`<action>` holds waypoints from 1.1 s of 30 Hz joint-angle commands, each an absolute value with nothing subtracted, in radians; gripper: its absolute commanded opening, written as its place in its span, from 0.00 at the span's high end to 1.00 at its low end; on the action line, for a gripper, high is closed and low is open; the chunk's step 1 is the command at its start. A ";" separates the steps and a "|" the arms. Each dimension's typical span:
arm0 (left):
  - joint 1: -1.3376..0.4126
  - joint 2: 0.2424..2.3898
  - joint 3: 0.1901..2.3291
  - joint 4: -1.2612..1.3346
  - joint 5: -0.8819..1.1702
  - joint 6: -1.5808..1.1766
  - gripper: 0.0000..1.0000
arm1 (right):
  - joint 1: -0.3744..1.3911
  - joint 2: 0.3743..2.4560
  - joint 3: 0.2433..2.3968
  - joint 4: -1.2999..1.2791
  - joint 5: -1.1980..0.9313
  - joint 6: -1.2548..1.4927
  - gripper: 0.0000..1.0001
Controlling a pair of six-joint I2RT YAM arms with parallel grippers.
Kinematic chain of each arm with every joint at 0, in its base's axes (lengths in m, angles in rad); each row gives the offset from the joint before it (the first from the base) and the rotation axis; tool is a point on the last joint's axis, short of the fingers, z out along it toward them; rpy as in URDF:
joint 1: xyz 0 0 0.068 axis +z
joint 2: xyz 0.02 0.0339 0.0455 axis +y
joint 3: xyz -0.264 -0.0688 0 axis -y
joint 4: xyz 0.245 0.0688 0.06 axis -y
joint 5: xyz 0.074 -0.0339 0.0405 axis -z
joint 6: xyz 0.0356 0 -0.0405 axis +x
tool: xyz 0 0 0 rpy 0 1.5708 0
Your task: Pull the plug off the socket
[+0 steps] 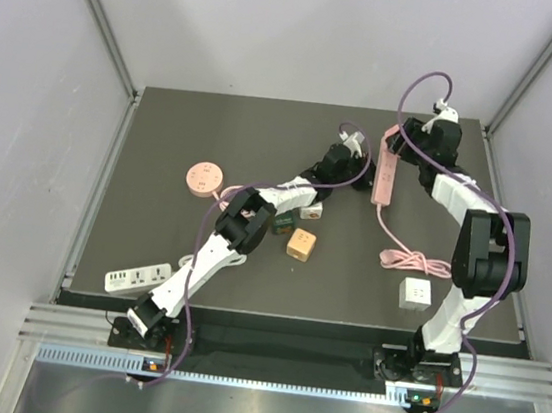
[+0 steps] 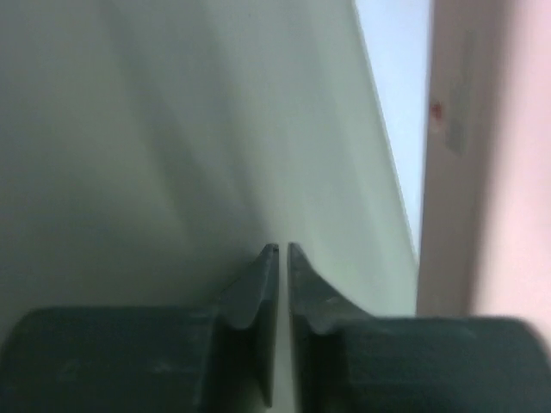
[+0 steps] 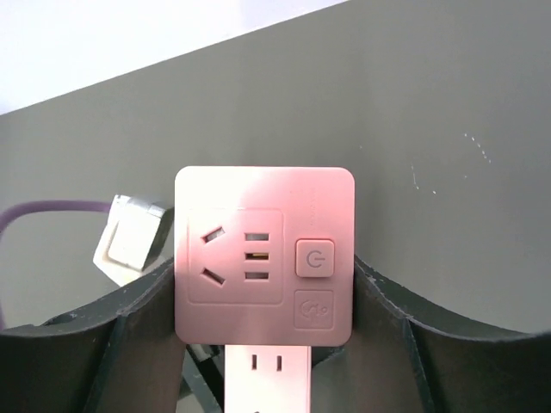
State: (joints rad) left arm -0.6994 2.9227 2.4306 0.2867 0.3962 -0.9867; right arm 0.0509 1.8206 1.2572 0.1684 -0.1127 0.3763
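The right gripper (image 3: 263, 267) clamps the button end of the pink power strip (image 3: 258, 215) at the far right of the table (image 1: 195, 126), seemingly to anchor it, while the left gripper (image 2: 282, 251), jaws nearly shut on nothing, hovers just beside it, with no plug visible in the sockets.

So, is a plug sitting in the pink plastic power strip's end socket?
No, the end socket of the pink plastic power strip shows only bare slots.

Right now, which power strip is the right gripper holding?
The long pink strip, far right, clamped between the fingers of the right gripper; the white strip lies untouched near left.
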 commanded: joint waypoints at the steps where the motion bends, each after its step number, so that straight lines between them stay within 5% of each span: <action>1: -0.683 2.889 2.314 0.327 0.466 -0.917 0.73 | -0.023 1.750 1.240 0.284 -0.142 0.364 1.00; 2: -0.680 2.879 2.303 0.339 0.472 -0.910 0.65 | -0.041 1.750 1.230 0.288 -0.152 0.364 1.00; 3: -0.677 2.870 2.292 0.369 0.495 -0.879 0.31 | -0.047 1.746 1.214 0.302 -0.161 0.359 1.00; 7: -0.667 2.826 2.251 0.408 0.532 -0.812 0.15 | -0.071 1.735 1.190 0.295 -0.166 0.347 1.00; 23: -0.650 2.793 2.172 0.816 0.664 -0.981 0.15 | -0.029 1.779 1.137 0.439 -0.149 0.339 1.00; 33: -0.684 2.830 2.249 0.749 0.618 -1.011 0.14 | 0.035 1.770 1.141 0.460 -0.091 0.311 1.00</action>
State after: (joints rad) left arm -0.6632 2.8208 2.2002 0.7345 0.6285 -1.0157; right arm 0.0235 1.7981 1.1252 0.3351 -0.1074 0.3141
